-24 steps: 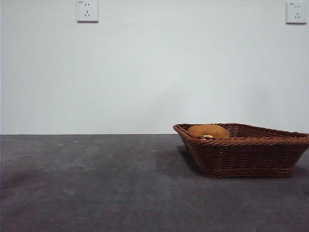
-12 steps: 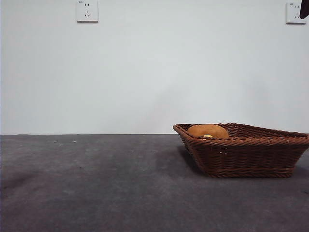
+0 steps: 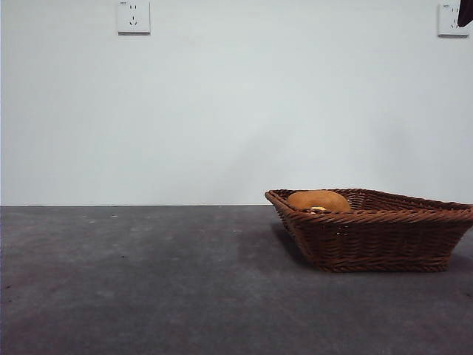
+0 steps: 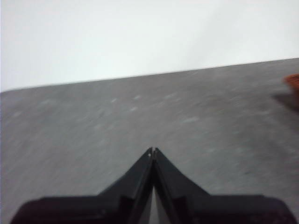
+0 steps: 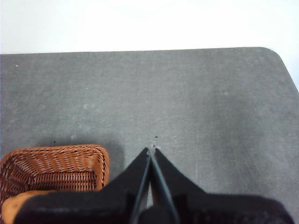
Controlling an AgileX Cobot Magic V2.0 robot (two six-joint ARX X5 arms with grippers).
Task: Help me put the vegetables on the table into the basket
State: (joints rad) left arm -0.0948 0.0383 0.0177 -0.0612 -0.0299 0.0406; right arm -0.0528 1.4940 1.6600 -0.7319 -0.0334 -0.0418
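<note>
Black arm tip, absent from the front view 1.0 s ago, entered at the top right corner by 0.5 s ago and sits there now, overlapping the wall socket.

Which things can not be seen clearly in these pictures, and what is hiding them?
- Basket contents, front view: the rim hides all but the potato top and a yellow sliver; no purple piece shows.
- Right wrist view: the right end effector and the picture edge cut off most of the basket.
- Left wrist view: blurred; only a basket corner shows beyond the left end effector.
</note>
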